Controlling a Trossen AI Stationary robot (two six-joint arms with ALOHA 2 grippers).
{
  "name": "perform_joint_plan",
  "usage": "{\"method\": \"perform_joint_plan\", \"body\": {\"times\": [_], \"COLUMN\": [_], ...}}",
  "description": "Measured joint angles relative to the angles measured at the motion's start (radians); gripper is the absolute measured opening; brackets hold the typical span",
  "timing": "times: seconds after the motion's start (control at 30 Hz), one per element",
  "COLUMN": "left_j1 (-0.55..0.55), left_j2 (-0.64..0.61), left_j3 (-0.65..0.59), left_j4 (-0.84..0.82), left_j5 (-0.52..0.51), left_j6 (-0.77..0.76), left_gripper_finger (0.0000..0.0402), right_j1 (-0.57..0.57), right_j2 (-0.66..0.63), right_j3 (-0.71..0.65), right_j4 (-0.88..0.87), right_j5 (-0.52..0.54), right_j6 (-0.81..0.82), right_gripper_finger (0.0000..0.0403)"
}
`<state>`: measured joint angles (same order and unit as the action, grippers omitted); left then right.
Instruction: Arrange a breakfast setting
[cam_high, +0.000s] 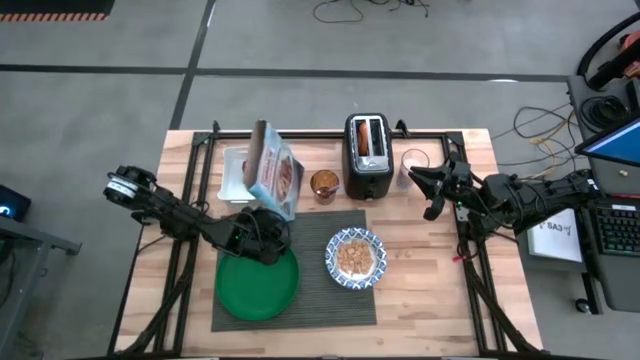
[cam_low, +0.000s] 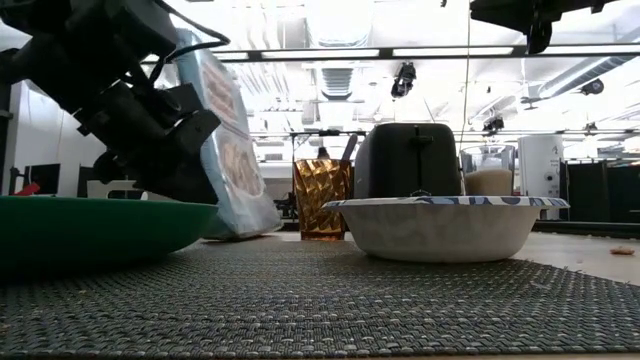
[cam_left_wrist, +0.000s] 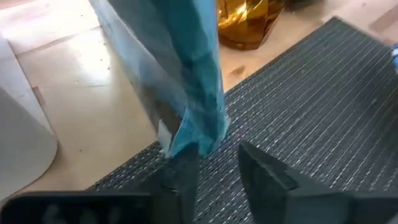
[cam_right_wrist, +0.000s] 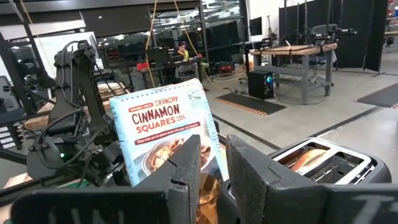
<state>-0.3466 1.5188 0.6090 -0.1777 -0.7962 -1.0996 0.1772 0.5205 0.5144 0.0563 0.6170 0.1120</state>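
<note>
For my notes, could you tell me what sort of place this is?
Probably a robotics lab or workshop staged as a breakfast table: a toaster and cereal box on a wooden table, with bare concrete floor, loose cables and workbenches behind.

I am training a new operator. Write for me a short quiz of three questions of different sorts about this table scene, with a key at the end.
1. True or false: the toaster has nothing in its slots.
2. Multiple choice: where does the bowl of cereal stand? A) on the green plate; B) on the placemat, beside the plate; C) on the bare wood.
3. Short answer: which object stands upright just in front of the left gripper, and do the fingers clamp it?

Key
1. False: a toasted piece shows in a slot.
2. B
3. The cereal box; no, the fingers stand apart at its lower edge. The right gripper waits above the table near the glass.
</note>
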Motion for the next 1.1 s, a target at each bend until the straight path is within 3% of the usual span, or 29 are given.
{"method": "perform_joint_plan", "body": {"times": [0.17, 0.33, 0.5, 0.77, 1.1], "left_j1": [-0.008, -0.024, -0.026, -0.026, -0.066], "left_j2": [-0.001, -0.005, -0.005, -0.005, -0.015], "left_j3": [0.001, 0.034, 0.085, 0.12, 0.106], "left_j4": [-0.044, -0.164, -0.29, -0.33, -0.433], "left_j5": [0.015, 0.024, -0.017, -0.03, -0.065], "left_j6": [-0.008, -0.042, -0.065, -0.076, -0.282], "left_gripper_finger": [0.0168, 0.0204, 0.0207, 0.0198, 0.0201], "right_j1": [0.0, 0.0, 0.0, 0.0, 0.0], "right_j2": [0.0, 0.0, 0.0, 0.0, 0.0], "right_j3": [0.0, 0.0, 0.0, 0.0, 0.0], "right_j4": [0.0, 0.0, 0.0, 0.0, -0.003], "right_j5": [0.0, 0.0, 0.0, 0.0, 0.0], "right_j6": [0.002, 0.007, 0.008, 0.003, 0.0], "right_gripper_finger": [0.0068, 0.0068, 0.0068, 0.0068, 0.0068]}}
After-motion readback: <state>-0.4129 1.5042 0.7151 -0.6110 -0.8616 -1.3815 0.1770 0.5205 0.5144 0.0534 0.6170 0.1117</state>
